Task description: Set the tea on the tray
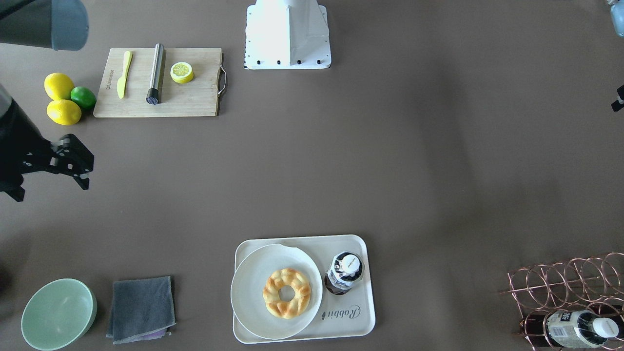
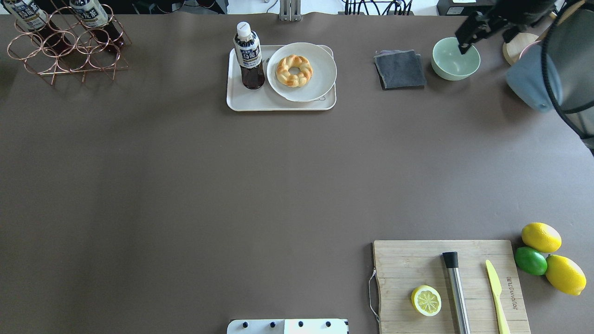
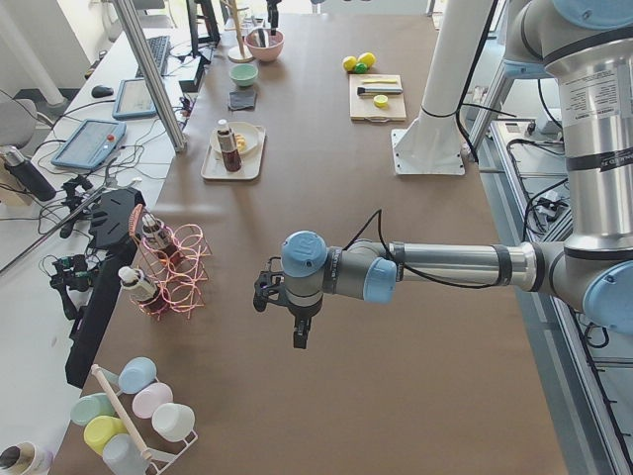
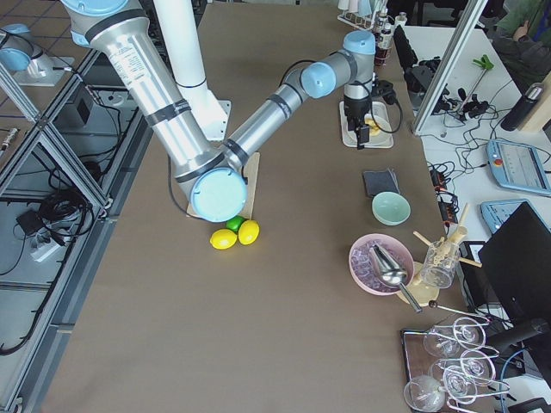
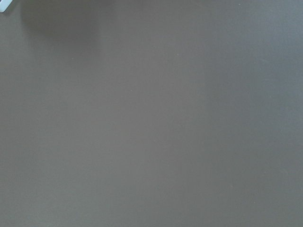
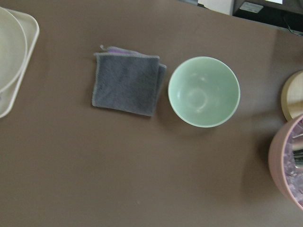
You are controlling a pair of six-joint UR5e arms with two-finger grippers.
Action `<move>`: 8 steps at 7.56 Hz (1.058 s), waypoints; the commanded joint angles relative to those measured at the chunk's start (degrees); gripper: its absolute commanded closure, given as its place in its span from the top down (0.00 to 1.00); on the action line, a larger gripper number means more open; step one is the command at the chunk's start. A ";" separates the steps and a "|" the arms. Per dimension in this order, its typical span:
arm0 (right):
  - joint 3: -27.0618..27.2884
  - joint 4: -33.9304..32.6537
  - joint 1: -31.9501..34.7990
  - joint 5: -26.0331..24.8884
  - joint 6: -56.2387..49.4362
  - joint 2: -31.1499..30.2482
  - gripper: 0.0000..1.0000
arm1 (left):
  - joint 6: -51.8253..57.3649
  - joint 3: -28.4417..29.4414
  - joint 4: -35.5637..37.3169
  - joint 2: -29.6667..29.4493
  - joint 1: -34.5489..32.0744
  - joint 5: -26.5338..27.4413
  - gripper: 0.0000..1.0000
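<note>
The tea (image 1: 343,273) stands upright on the cream tray (image 1: 352,319), beside a round white plate; in the overhead view the tea (image 2: 248,55) is at the left end of the tray (image 2: 250,103). My right gripper (image 1: 87,171) is open and empty, high over the table's edge and far from the tray; in the overhead view it (image 2: 465,39) hangs above the green bowl. My left gripper (image 3: 297,327) shows fully only in the left side view, above bare table, and I cannot tell its state. The left wrist view shows only brown table.
A braided pastry (image 1: 286,292) lies on the plate (image 1: 253,287). A grey cloth (image 2: 399,69) and green bowl (image 2: 455,59) lie right of the tray. A copper rack (image 2: 65,41) holds other bottles. A cutting board (image 2: 448,285) with knife, muddler and lemon half; lemons and lime (image 2: 531,260) beside it.
</note>
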 commanded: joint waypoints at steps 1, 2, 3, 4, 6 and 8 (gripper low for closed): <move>7.98 -2.05 9.20 0.56 -22.30 -20.41 1.00 | 0.08 -0.88 -0.03 0.07 -0.05 0.00 1.00; 8.15 -1.79 13.15 2.13 -26.29 -25.08 1.00 | 0.00 -0.79 -0.03 0.07 0.04 0.00 1.00; 8.33 -1.61 15.63 2.75 -31.20 -29.48 1.00 | 0.00 -0.70 0.14 0.15 0.04 0.00 1.00; 7.63 -1.35 16.26 2.85 -33.43 -34.30 1.00 | 0.00 -0.96 0.06 1.11 0.04 -0.09 1.00; 5.27 -1.34 18.20 2.76 -32.75 -37.34 1.00 | -0.09 -0.01 1.89 1.91 0.65 -0.61 1.00; 1.57 -1.26 19.08 2.85 -32.75 -37.25 1.00 | -0.09 -0.44 3.40 1.91 0.66 -0.53 1.00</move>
